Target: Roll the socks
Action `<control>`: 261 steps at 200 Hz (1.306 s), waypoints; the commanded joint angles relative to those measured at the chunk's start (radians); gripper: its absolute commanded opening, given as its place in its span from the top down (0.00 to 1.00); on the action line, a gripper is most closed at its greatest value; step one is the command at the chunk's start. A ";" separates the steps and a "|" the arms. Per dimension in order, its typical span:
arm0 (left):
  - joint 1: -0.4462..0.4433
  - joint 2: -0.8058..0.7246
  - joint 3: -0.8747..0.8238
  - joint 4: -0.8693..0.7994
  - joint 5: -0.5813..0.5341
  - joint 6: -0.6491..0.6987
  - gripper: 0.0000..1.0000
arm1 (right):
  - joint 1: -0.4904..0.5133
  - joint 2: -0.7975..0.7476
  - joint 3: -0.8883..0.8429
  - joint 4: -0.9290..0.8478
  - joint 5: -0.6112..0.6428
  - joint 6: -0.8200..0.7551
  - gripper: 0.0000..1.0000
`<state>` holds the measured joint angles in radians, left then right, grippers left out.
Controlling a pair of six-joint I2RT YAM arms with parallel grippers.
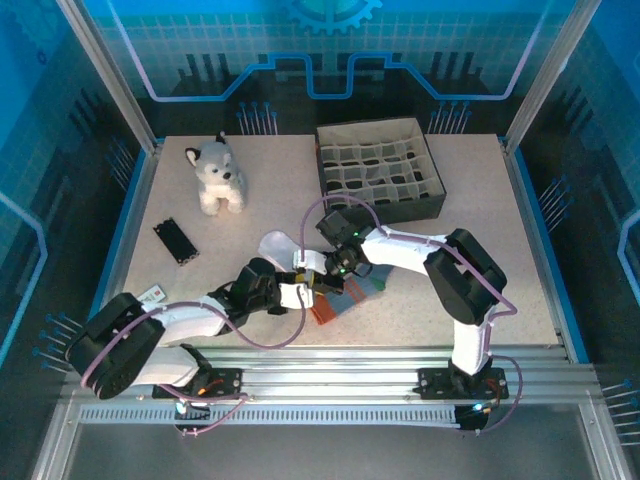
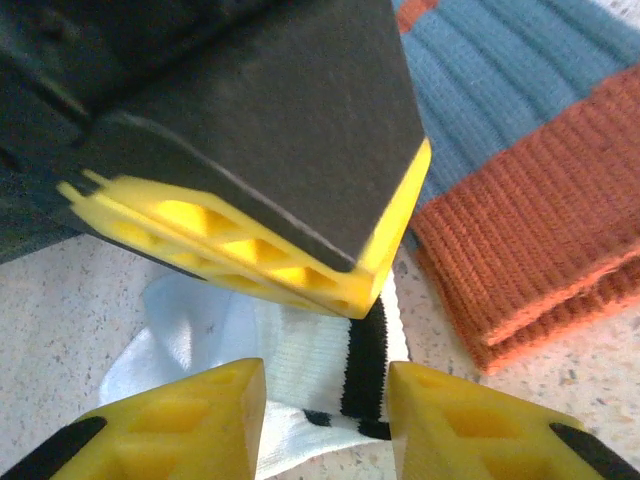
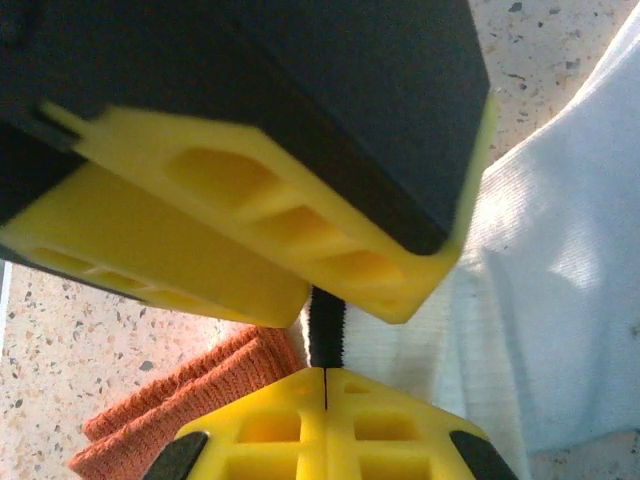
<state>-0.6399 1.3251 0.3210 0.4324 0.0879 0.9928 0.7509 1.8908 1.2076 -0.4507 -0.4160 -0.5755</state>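
The white sock point(image 1: 278, 245) with black stripes at the cuff lies flat mid-table. Its cuff end meets the grey-blue sock point(image 1: 352, 292), which has an orange-red cuff point(image 2: 540, 230). My left gripper point(image 2: 327, 420) stands open, its fingers straddling the white sock's point(image 2: 300, 365) striped cuff. My right gripper point(image 3: 327, 385) is shut, and its tips touch the black stripe of the white sock point(image 3: 560, 260). The two grippers face each other closely over that cuff, left gripper point(image 1: 300, 290) and right gripper point(image 1: 308, 268). The right one's finger point(image 2: 260, 260) hangs just above the sock.
A plush husky point(image 1: 218, 178) sits at the back left. A black box with compartments point(image 1: 436, 190) stands at the back right. A small black flat object point(image 1: 175, 241) lies on the left, and a small white item point(image 1: 150, 293) beside the left arm.
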 commanded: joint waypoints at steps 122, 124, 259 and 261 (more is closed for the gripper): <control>-0.048 -0.001 -0.003 -0.040 0.002 0.043 0.58 | -0.025 0.039 0.050 -0.096 -0.067 -0.007 1.00; -0.047 0.004 -0.001 -0.039 0.001 0.044 0.58 | -0.026 0.040 0.050 -0.098 -0.067 -0.007 1.00; -0.051 0.075 0.059 -0.148 -0.033 0.003 1.00 | -0.043 0.030 0.047 -0.085 -0.129 0.035 1.00; -0.052 0.072 0.062 -0.158 -0.034 -0.005 1.00 | -0.044 0.027 0.043 -0.077 -0.132 0.038 1.00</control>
<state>-0.6857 1.4239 0.3492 0.4084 0.0555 1.0271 0.7292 1.9266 1.2507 -0.5419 -0.4751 -0.5739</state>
